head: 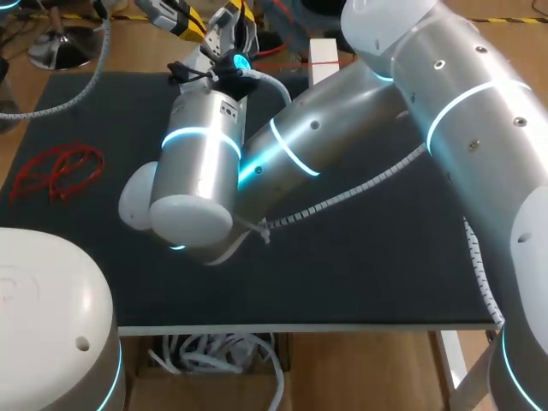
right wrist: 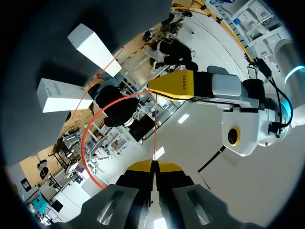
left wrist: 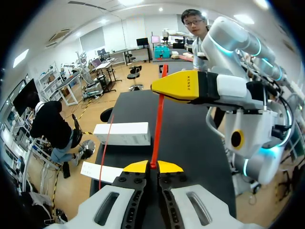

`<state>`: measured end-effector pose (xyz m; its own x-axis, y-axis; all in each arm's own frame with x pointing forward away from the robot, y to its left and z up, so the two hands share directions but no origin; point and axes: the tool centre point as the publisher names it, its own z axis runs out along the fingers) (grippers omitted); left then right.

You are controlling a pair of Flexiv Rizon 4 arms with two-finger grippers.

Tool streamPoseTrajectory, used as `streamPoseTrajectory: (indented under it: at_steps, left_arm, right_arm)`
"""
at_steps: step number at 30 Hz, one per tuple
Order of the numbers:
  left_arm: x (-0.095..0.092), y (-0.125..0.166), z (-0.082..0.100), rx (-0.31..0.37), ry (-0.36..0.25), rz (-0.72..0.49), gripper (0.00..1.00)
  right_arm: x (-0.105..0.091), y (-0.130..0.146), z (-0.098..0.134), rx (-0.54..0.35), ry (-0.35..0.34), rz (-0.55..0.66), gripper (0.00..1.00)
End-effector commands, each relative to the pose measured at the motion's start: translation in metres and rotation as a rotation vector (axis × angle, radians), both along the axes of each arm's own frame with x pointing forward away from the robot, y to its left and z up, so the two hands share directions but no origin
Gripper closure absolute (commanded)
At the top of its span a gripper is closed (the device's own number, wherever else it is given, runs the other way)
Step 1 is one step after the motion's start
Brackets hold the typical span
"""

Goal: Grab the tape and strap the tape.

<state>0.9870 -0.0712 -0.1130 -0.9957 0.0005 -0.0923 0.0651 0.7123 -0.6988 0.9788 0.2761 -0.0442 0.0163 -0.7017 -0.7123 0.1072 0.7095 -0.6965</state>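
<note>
Looking along my left gripper (left wrist: 152, 167), I see its two yellow tips pressed together with the red tape (left wrist: 157, 125) pinched between them; the tape rises taut and straight from those tips to my right gripper (left wrist: 183, 86), which lies crosswise just ahead, and a short end of tape shows beyond its yellow tip. From the right wrist the picture is upside down; that gripper's tips are likewise closed on the tape, a thin red line running from between them up to the left gripper's yellow tip; the slack of the tape leaves that tip and sweeps round in a wide loop beside my fingers. Both grippers are raised above the table (head: 368, 257), with its dark surface below them; a white box (left wrist: 121, 133) lies on the table beside the left gripper, and a second white box (left wrist: 102, 171) lies nearer, at the table's edge. From the head camera my right arm (head: 342, 137) reaches across the table from the right toward its far edge; the grippers show only in part at the top edge, beyond its wrist, so I cannot judge them from there; a bundle of red ties (head: 56, 171) lies on the table near its left side, well apart from the arm; my left arm (head: 43, 300) fills the near left corner.
</note>
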Motion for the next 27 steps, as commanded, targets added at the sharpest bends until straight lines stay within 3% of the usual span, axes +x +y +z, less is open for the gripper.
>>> streamPoseTrajectory:
  at_steps: [1, 27]
  left_arm:
    - [0.0, 0.0, 0.0, 0.003, 0.001, 0.0, 1.0]
    - [0.0, 0.0, 0.0, 0.003, 0.001, 0.0, 1.0]
  right_arm:
    - [0.0, 0.004, 0.0, -0.008, 0.001, -0.004, 1.0]
    - [0.002, 0.013, -0.012, -0.047, 0.019, -0.015, 1.0]
